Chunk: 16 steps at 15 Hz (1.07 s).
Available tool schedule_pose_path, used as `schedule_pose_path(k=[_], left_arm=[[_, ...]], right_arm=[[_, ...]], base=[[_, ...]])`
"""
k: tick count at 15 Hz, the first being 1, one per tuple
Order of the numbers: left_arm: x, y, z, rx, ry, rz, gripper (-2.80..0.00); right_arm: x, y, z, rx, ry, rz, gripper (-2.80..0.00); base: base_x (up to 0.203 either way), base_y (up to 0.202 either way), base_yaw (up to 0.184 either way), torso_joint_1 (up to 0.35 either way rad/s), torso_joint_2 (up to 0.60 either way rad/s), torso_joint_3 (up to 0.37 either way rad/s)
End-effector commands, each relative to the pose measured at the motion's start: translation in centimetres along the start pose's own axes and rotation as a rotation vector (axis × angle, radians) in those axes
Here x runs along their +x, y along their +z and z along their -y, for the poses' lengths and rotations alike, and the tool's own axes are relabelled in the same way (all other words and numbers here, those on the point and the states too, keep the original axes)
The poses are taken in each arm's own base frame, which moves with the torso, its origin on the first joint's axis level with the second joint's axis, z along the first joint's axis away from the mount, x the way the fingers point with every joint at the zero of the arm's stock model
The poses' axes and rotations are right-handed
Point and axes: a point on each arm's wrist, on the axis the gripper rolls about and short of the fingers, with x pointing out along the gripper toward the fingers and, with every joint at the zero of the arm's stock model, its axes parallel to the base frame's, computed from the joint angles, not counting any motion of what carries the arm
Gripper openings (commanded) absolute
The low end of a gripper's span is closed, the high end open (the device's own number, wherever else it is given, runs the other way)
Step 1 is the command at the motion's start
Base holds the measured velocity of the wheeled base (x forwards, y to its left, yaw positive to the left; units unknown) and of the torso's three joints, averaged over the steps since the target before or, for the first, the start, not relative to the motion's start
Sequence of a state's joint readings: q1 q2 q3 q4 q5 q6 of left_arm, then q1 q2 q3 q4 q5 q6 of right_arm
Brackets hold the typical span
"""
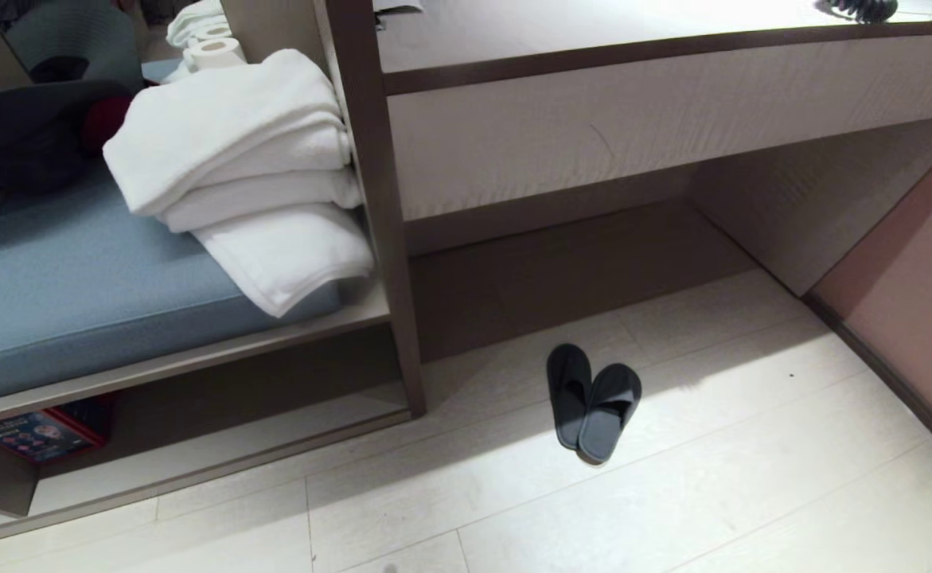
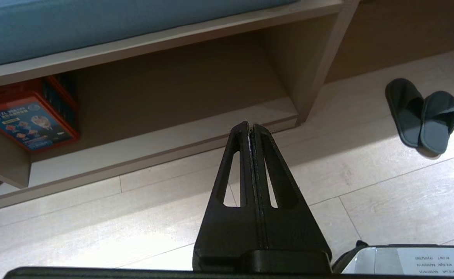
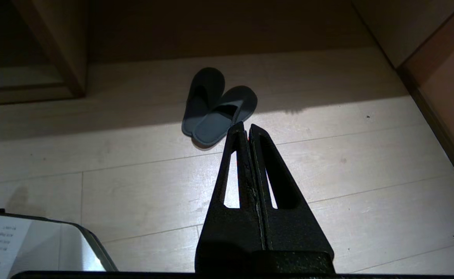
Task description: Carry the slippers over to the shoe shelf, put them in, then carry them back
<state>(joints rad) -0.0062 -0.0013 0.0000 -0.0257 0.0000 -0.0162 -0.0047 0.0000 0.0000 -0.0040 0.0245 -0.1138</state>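
Note:
The slippers (image 1: 593,402), a dark blue-grey pair, lie side by side on the pale wood floor in front of the desk's knee space, one overlapping the other. They also show in the left wrist view as slippers (image 2: 422,116) and in the right wrist view as slippers (image 3: 217,106). The shoe shelf (image 1: 235,446) is the low open cubby under the cushioned bench, left of the slippers, seen closer as the shelf (image 2: 164,139). My left gripper (image 2: 250,127) is shut and empty above the floor before the shelf. My right gripper (image 3: 246,128) is shut and empty, short of the slippers. Neither arm shows in the head view.
Folded white towels (image 1: 251,175) and a toilet roll (image 1: 215,52) rest on the blue cushion (image 1: 60,294) above the shelf. A red-framed label (image 1: 40,434) sits at the shelf's left. The pale desk (image 1: 633,119) overhangs behind the slippers. A pinkish wall panel (image 1: 911,302) bounds the right.

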Motion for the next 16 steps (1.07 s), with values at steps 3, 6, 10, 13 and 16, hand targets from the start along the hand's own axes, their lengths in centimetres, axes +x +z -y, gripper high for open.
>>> schedule_pose_path(k=[3,6,10,13,16], left_arm=[[0.06,-0.21,0.00,-0.001,0.000,-0.009,-2.80],[0.06,-0.21,0.00,-0.002,0.000,-0.009,-2.80],[0.06,-0.19,0.00,-0.002,0.000,-0.007,-2.80],[0.06,-0.21,0.00,-0.004,0.000,-0.009,-2.80],[0.06,-0.21,0.00,-0.004,0.000,-0.009,-2.80]], right_arm=[[0.01,0.01,0.00,-0.002,0.000,-0.001,-2.80],[0.01,0.01,0.00,-0.004,0.000,-0.001,-2.80],[0.00,-0.01,0.00,0.003,-0.001,-0.001,-2.80],[0.00,-0.03,0.00,0.019,-0.001,-0.003,-2.80],[0.00,-0.03,0.00,0.042,-0.001,-0.003,-2.80]], base=[[0.000,0.000,0.000,0.002,0.00,0.201],[0.000,0.000,0.000,0.000,0.00,0.199],[0.000,0.000,0.000,0.002,0.00,0.198],[0.000,0.000,0.000,0.002,0.00,0.204],[0.000,0.000,0.000,0.001,0.00,0.195]])
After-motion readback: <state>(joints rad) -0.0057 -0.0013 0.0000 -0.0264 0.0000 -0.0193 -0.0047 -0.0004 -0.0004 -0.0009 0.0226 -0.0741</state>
